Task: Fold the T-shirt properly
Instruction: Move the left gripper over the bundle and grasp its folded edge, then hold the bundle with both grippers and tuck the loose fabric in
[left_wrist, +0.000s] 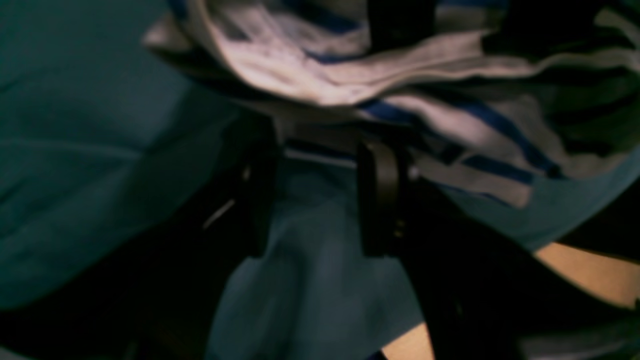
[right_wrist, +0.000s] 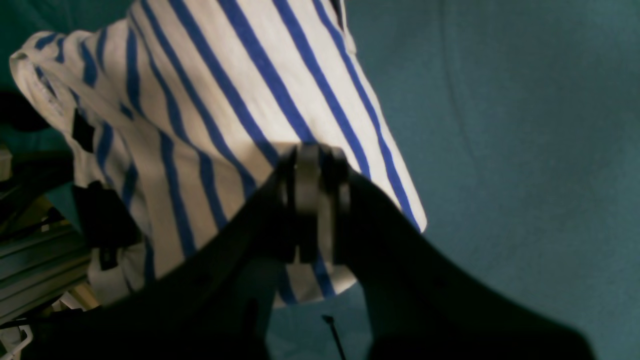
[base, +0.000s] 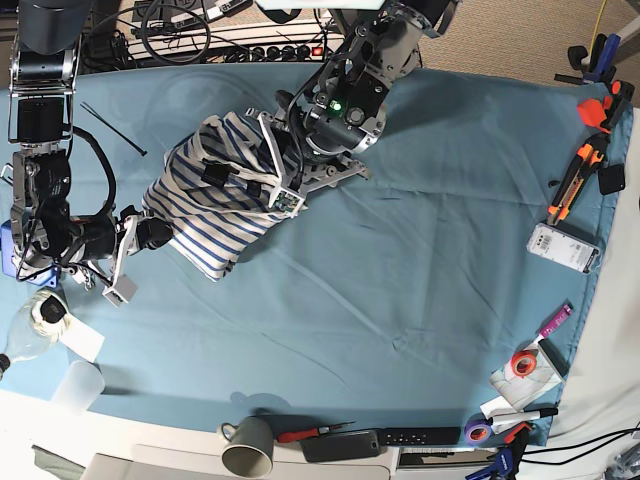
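I see the T-shirt (base: 215, 195), white with thin blue stripes, bunched into a rumpled heap rather than lying flat. It sits on the teal cloth (base: 400, 260) toward ten o'clock from the table's middle.

Wide bare teal cloth (base: 400, 270) lay open at the centre, bunched T-shirt (base: 215, 195) blocked upper left; tools (base: 585, 165) crowded right edge, mug (base: 250, 445) stood near front edge

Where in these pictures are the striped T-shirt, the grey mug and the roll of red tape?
T-shirt (base: 215, 205): base view, middle of the striped bundle.
Grey mug (base: 248, 447): base view, its side wall, near the table's front edge.
Red tape roll (base: 522, 363): base view, its ring, lower right.
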